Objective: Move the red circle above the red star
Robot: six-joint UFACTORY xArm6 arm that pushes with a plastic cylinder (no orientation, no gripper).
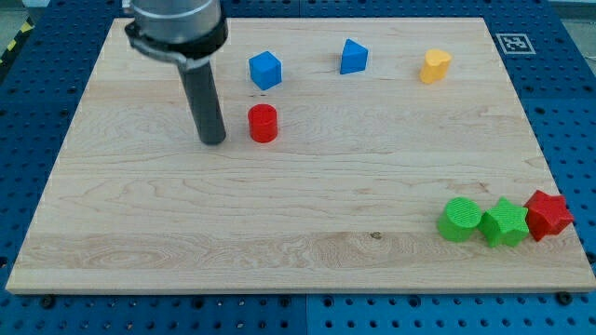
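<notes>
The red circle (264,123) is a small red cylinder standing on the wooden board in the upper left part of the view. The red star (548,215) lies near the board's right edge, low in the view. My tip (213,141) is the lower end of the dark rod, on the board just to the left of the red circle, with a small gap between them. The red star is far from both, toward the view's lower right.
A blue cube (265,70) sits just above the red circle. A blue block (354,57) and a yellow block (434,66) lie along the view's top. A green circle (460,220) and a green star (505,223) sit in a row left of the red star.
</notes>
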